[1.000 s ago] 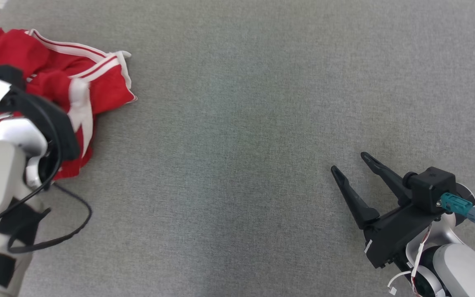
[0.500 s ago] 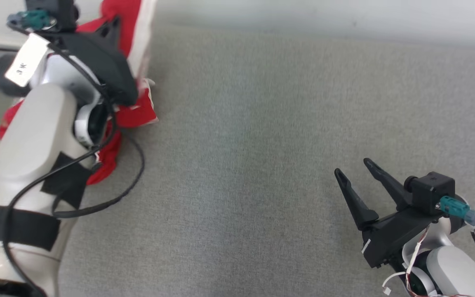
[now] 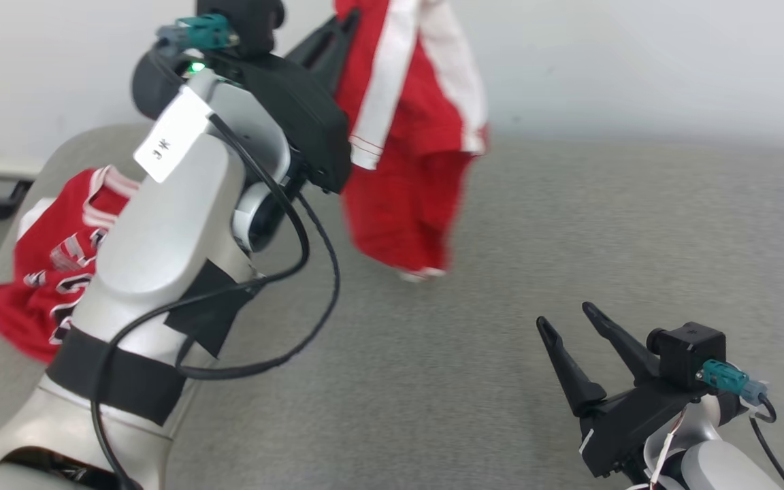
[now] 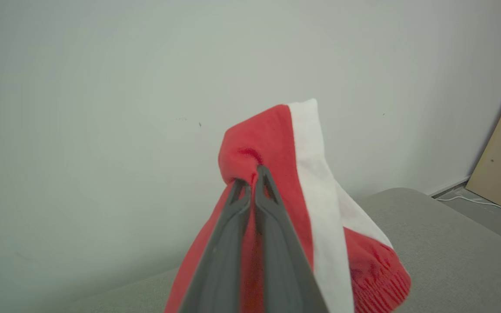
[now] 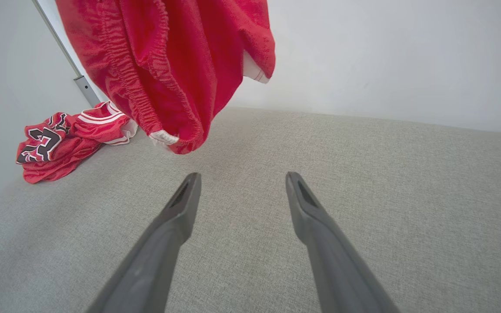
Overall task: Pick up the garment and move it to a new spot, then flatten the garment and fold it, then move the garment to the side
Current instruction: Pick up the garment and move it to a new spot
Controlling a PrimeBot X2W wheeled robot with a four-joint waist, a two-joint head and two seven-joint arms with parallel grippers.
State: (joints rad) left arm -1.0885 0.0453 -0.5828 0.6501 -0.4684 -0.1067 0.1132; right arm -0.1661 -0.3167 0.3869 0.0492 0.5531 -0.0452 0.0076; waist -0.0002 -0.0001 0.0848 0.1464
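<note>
right pincer (image 3: 563, 313): closest thing, low at the near right, released and spread wide over bare grey cloth, nothing in between

counter (image 3: 569, 224): grey fabric top, stretching from the near edge out to the wall

left arm (image 3: 160, 231): pale forearm, raised up at the left, blocking part of the counter's left side

left pincer (image 4: 252, 177): clenched tight on a bunched fold of the shorts, way up high, tips pressed together

shorts (image 3: 405, 197): red, white side stripe, elastic waistband, dangling from the left pincer over the middle of the counter, further out than the right pincer; low end close to the cloth, touching or not, can't tell

jersey (image 3: 45, 272): red with black-and-white lettering, crumpled on the counter's far left, well apart from the shorts

wall (image 3: 637, 61): plain and pale, right behind the counter
</note>
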